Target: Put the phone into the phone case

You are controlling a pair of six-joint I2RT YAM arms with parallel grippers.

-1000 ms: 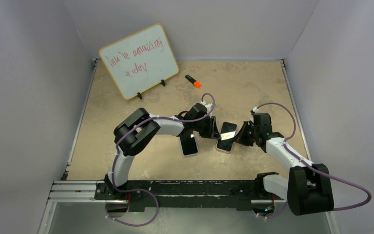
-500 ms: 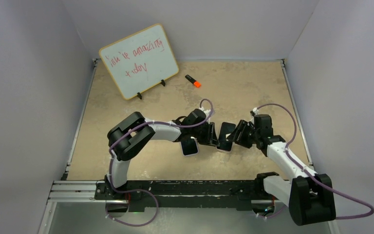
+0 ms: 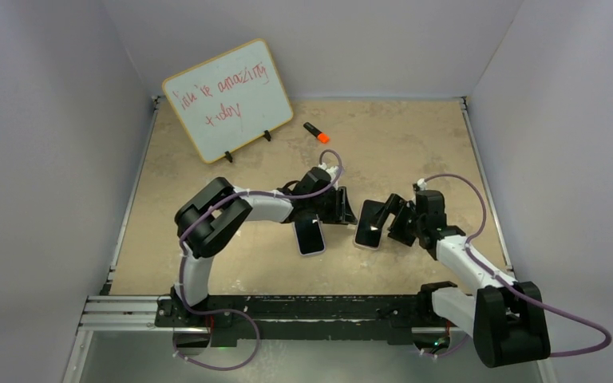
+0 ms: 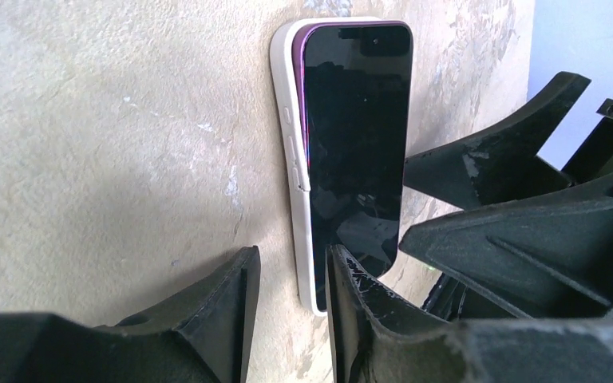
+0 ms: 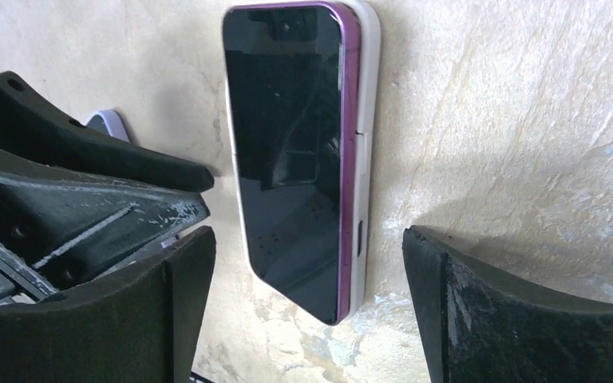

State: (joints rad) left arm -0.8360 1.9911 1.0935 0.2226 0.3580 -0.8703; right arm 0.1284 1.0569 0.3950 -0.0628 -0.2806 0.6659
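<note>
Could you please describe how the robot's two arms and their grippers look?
Both the left arm and right arm have white links with bulky black joints. A purple cable loops along each. The left gripper and right gripper have matte black, wedge-shaped fingers, scuffed whitish.

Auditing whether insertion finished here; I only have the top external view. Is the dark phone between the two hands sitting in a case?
Observer: Yes, the purple-rimmed black-screened phone lies in a white plastic case, its purple edge showing along one side.
Operator: Is it gripped?
Observer: No, the right hand is wide open, jaws clear of both sides.
Operator: And the other?
Observer: The left hand is slightly open, nothing between its jaws.
</note>
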